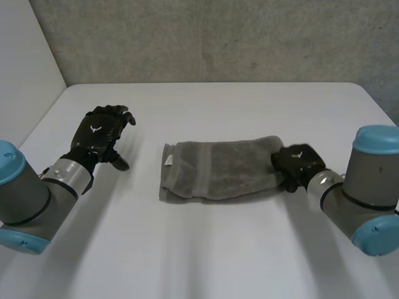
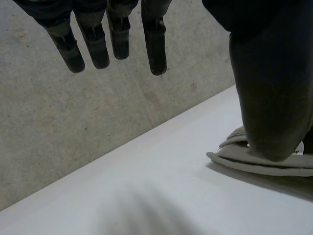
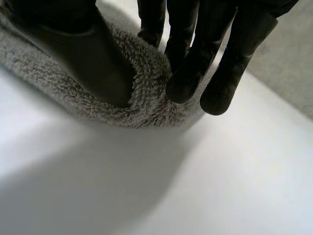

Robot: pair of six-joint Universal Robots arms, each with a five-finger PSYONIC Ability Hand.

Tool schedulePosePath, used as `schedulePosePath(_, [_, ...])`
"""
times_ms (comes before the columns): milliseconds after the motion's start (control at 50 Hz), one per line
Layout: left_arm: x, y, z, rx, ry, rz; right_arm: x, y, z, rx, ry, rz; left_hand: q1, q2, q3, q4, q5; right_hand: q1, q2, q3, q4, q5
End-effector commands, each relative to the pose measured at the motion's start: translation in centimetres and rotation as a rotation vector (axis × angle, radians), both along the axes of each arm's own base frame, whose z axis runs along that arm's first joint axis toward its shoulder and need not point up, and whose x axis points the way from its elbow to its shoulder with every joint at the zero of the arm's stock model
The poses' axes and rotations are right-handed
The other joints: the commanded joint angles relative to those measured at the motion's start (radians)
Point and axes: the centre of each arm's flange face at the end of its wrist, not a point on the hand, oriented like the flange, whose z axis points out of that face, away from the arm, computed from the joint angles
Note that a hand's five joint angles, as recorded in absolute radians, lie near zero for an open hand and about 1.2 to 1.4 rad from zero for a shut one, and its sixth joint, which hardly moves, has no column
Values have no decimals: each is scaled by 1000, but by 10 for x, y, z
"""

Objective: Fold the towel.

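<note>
One grey towel (image 1: pixel 218 171) lies folded into a long band near the middle of the white table (image 1: pixel 206 249), with a small label (image 1: pixel 168 160) at its left end. At its right end the right hand (image 1: pixel 298 163) pinches the cloth, thumb on one side and fingers (image 3: pixel 186 78) on the other. Well apart from the towel on its left side, the left hand (image 1: pixel 100 134) hovers with straight, spread fingers (image 2: pixel 154 44), holding nothing.

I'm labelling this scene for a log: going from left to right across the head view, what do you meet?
left arm → left hand → towel → right hand → right arm
</note>
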Motion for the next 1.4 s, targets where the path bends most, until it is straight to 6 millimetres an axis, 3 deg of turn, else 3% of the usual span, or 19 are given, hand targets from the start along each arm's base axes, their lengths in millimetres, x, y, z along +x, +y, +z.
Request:
schedulePosePath(20, [-5, 3, 2, -3, 4, -14, 18, -6, 55, -170, -39, 53, -12, -6, -10, -15, 9, 128, 174, 73, 62, 92])
schedulePosePath(80, [-9, 6, 8, -21, 11, -26, 39, 4, 61, -187, -50, 112, -12, -6, -10, -15, 9, 128, 174, 73, 62, 92])
schedulePosePath(120, [-12, 7, 16, -44, 18, -34, 90, 35, 60, -192, -59, 257, -12, -6, -10, -15, 9, 128, 174, 73, 62, 92])
schedulePosePath(140, [-14, 8, 26, -69, 29, -40, 91, 36, 60, -192, -59, 258, -9, -3, -7, -12, 11, 128, 174, 73, 62, 92])
schedulePosePath(180, [-14, 9, 34, -86, 43, -42, 131, 63, 47, -156, -48, 373, -9, -3, -7, -12, 11, 128, 174, 73, 62, 92])
schedulePosePath(240, [-15, 9, 50, -106, 99, -41, 146, 73, 40, -135, -41, 410, -6, 0, -4, -9, 14, 128, 174, 73, 62, 92])
schedulePosePath(340, [-14, 6, 71, -114, 205, -31, 192, 102, 0, -93, -8, 489, 0, 6, 2, -3, 20, 128, 174, 73, 62, 92])
schedulePosePath(400, [-12, 4, 78, -113, 249, -19, 199, 106, -6, -97, -2, 480, 0, 6, 2, -3, 20, 128, 174, 73, 62, 92])
schedulePosePath(460, [-13, 1, 80, -114, 262, -17, 200, 105, -4, -104, -2, 469, 0, 6, 2, -3, 20, 128, 174, 73, 62, 92])
schedulePosePath(500, [-13, -1, 82, -120, 264, -18, 198, 103, 7, -117, -15, 445, 0, 6, 2, -3, 20, -334, -289, -389, -400, -370])
schedulePosePath(520, [-14, -2, 83, -123, 268, -17, 198, 103, 7, -117, -15, 445, 0, 6, 2, -3, 20, -338, -292, -392, -404, -373])
schedulePosePath(540, [-14, -2, 83, -123, 268, -17, 195, 101, 18, -123, -33, 427, 0, 6, 2, -3, 20, -774, -728, -828, -840, -809])
schedulePosePath(560, [-15, -4, 83, -125, 270, -19, 191, 100, 27, -123, -42, 410, 0, 6, 2, -3, 20, -979, -933, -1033, -1045, -1014])
schedulePosePath(620, [-16, -8, 82, -123, 271, -17, 178, 97, 43, -109, -47, 365, 0, 6, 2, -3, 20, -1094, -1048, -1148, -1160, -1129])
schedulePosePath(740, [-34, -16, 69, -87, 276, -35, 137, 62, 58, -89, -40, 227, 6, 12, 8, 2, 26, -1094, -1048, -1148, -1160, -1129])
schedulePosePath(840, [-58, -9, 40, 46, 285, -81, 118, 40, 56, -45, -76, 149, 6, 12, 8, 2, 26, -1094, -1048, -1148, -1160, -1129])
schedulePosePath(1020, [-82, 20, -3, 257, 238, -132, 112, 23, 33, 67, -160, 115, 9, 15, 11, 5, 29, -1094, -1048, -1148, -1160, -1129])
schedulePosePath(1240, [-61, 21, -31, 358, 130, -65, 116, 15, -7, 172, -159, 107, 12, 18, 14, 8, 32, -1094, -1048, -1148, -1160, -1129])
schedulePosePath(1400, [-49, 16, -44, 342, 41, -38, 111, 15, -19, 208, -143, 93, 9, 15, 11, 5, 29, -1094, -1048, -1148, -1160, -1129])
